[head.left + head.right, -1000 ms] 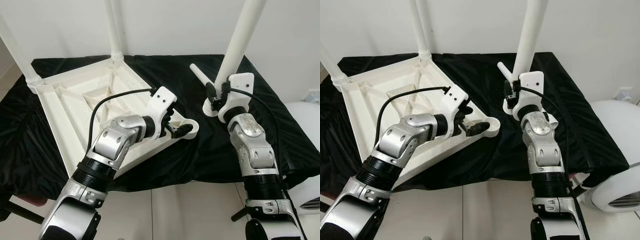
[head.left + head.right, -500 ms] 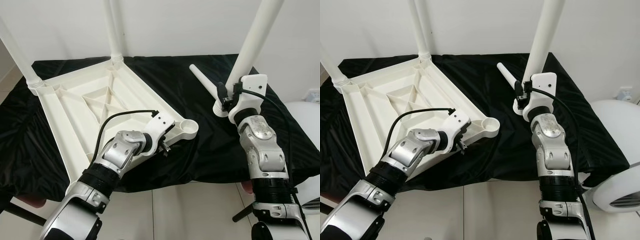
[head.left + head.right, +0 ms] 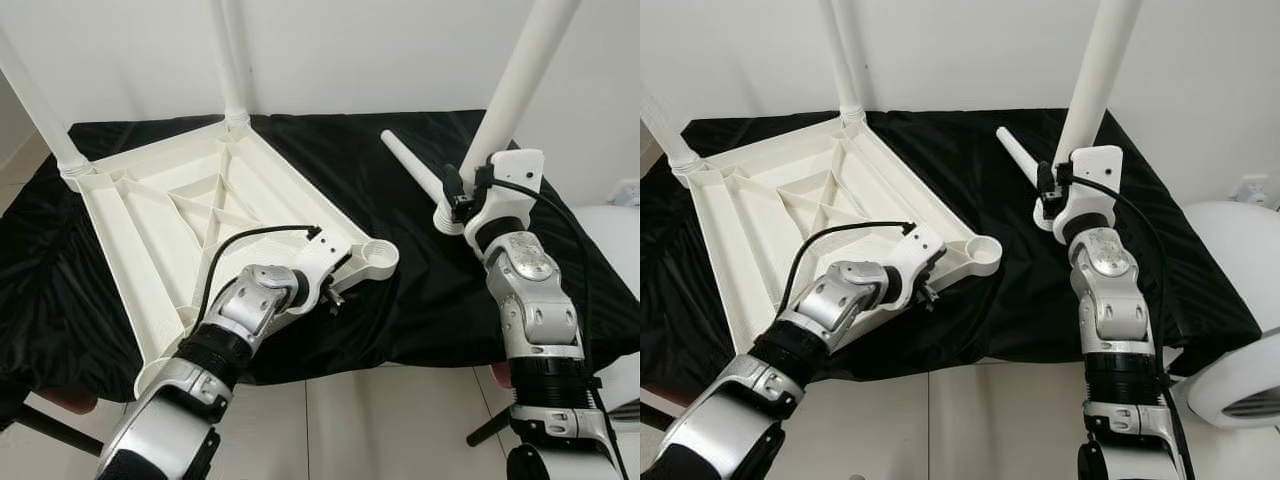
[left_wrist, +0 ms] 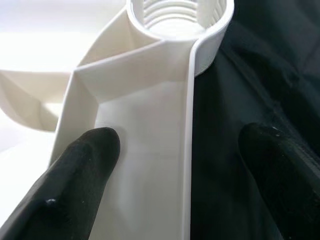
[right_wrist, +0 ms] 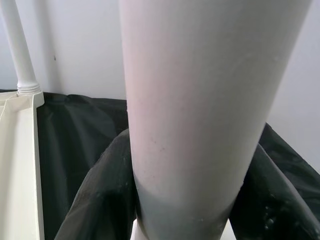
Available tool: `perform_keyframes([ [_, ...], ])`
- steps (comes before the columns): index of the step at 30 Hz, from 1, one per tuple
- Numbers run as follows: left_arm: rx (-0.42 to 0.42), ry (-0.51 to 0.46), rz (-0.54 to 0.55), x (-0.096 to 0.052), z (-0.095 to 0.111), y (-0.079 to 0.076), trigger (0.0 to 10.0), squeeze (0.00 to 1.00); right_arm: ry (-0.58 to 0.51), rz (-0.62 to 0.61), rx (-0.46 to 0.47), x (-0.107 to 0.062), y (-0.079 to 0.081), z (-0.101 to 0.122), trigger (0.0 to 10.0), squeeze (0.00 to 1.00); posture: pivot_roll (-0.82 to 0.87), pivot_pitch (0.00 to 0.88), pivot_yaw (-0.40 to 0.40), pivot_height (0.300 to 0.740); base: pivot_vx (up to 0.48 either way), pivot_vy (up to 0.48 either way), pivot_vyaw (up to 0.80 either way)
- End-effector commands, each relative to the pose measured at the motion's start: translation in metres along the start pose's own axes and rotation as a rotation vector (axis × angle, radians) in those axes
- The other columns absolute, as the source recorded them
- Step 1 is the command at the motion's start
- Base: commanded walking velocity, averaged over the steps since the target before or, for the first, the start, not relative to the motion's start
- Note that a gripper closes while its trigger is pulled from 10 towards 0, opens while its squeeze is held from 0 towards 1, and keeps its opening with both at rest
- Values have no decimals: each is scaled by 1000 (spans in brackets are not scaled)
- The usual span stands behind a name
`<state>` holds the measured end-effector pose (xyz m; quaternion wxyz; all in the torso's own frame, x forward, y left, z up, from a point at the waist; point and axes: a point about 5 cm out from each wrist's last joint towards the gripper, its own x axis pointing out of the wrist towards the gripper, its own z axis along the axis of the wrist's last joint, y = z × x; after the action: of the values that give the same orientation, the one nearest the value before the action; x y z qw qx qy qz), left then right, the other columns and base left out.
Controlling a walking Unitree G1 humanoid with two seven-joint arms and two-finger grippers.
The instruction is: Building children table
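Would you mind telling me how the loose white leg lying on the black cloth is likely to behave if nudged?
The loose leg is round and tapered, so it would probably roll in a curve rather than straight. It looks like hollow plastic, likely light and stiff. The wrinkled black cloth may slow it.

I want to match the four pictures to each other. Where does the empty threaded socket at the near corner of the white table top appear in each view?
Left eye view: empty socket, centre, beside the left gripper.
Right eye view: same corner, centre.
Left wrist view: top of the picture, beyond the open fingers.
Right wrist view: not in it; the right gripper holds a table leg.
Shared landmark: black cloth.
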<state>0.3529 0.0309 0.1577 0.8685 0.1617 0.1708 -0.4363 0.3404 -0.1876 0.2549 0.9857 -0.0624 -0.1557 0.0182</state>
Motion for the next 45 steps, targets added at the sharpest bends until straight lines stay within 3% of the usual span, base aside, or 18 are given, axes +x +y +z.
perform_keyframes([
  [1, -16, 26, 228, 1, -7, 11, 10000, 0, -12, 1, -3, -2, 0, 3, 10000, 0, -107, 102, 63, 740, 0, 0, 0],
  [4, -14, 25, 228, 3, -5, 10, 8627, 0, -12, 0, -4, -2, -1, 3, 10000, 0, -107, 101, 65, 740, 0, 0, 0],
  [5, -9, 24, 225, 5, -4, 10, 6118, 0, -11, -1, -5, -3, -1, 3, 10000, 0, -107, 98, 66, 740, 0, 0, 0],
  [7, -9, 24, 225, 5, -4, 10, 6118, 0, -11, -1, -5, -3, -1, 3, 10000, 0, -107, 98, 66, 740, 0, 0, 0],
  [8, -1, 21, 217, 6, -3, 8, 2275, 0, -10, -1, -5, -3, -1, 3, 10000, 0, -106, 99, 67, 740, 0, 0, 0],
  [11, 15, 20, 204, 7, -2, 7, 2314, 0, -9, -1, -5, -3, -1, 3, 10000, 0, -107, 99, 67, 740, 0, 0, 0],
  [12, 26, 17, 188, 7, -2, 5, 0, 0, -8, -1, -6, -3, -1, 2, 10000, 0, -107, 100, 67, 740, 0, 0, 0],
  [15, 56, 31, 163, 8, -4, 3, 0, 0, -8, 0, -6, -3, -1, 2, 10000, 0, -107, 92, 67, 740, 0, 0, 0],
  [16, 79, 44, 151, 8, -6, 2, 980, 0, -8, 0, -7, -3, -1, 2, 10000, 0, -108, 91, 69, 740, 0, 0, 0],
  [17, 104, 58, 132, 8, -7, 0, 5059, 0, -9, 1, -7, -3, -1, 3, 10000, 0, -107, 88, 69, 740, 0, 0, 0],
  [19, 104, 58, 132, 8, -7, 0, 5059, 0, -9, 1, -7, -3, -1, 3, 10000, 0, -107, 88, 69, 740, 0, 0, 0],
  [20, 120, 67, 118, 8, -9, -1, 10000, 0, -9, 2, -7, -3, -1, 3, 10000, 0, -107, 88, 69, 740, 0, 0, 0],
  [26, 201, 114, 45, 2, -20, -2, 10000, 0, -11, 15, -5, -2, 1, 3, 10000, 0, -104, 85, 72, 740, 0, 0, 0],
  [27, 208, 123, 38, -2, -25, 0, 4471, 0, -11, 19, -6, -2, 0, 3, 10000, 0, -103, 87, 71, 740, 0, 0, 0],
  [28, 208, 123, 38, -2, -25, 0, 4471, 0, -11, 19, -6, -2, 0, 3, 10000, 0, -103, 87, 71, 740, 0, 0, 0],
  [29, 201, 121, 36, -6, -27, 4, 0, 0, -11, 26, -9, -2, 0, 3, 10000, 0, -102, 90, 69, 740, 0, 0, 0],
  [35, 184, 124, 59, -18, -31, 16, 0, 0, -6, 35, -20, -1, -3, 3, 10000, 0, -92, 98, 61, 740, 0, 0, 0],
  [45, 198, 112, 58, -23, -29, 17, 0, 0, -9, 53, -25, 1, -3, 4, 10000, 0, -97, 100, 59, 740, 0, 0, 0],
])
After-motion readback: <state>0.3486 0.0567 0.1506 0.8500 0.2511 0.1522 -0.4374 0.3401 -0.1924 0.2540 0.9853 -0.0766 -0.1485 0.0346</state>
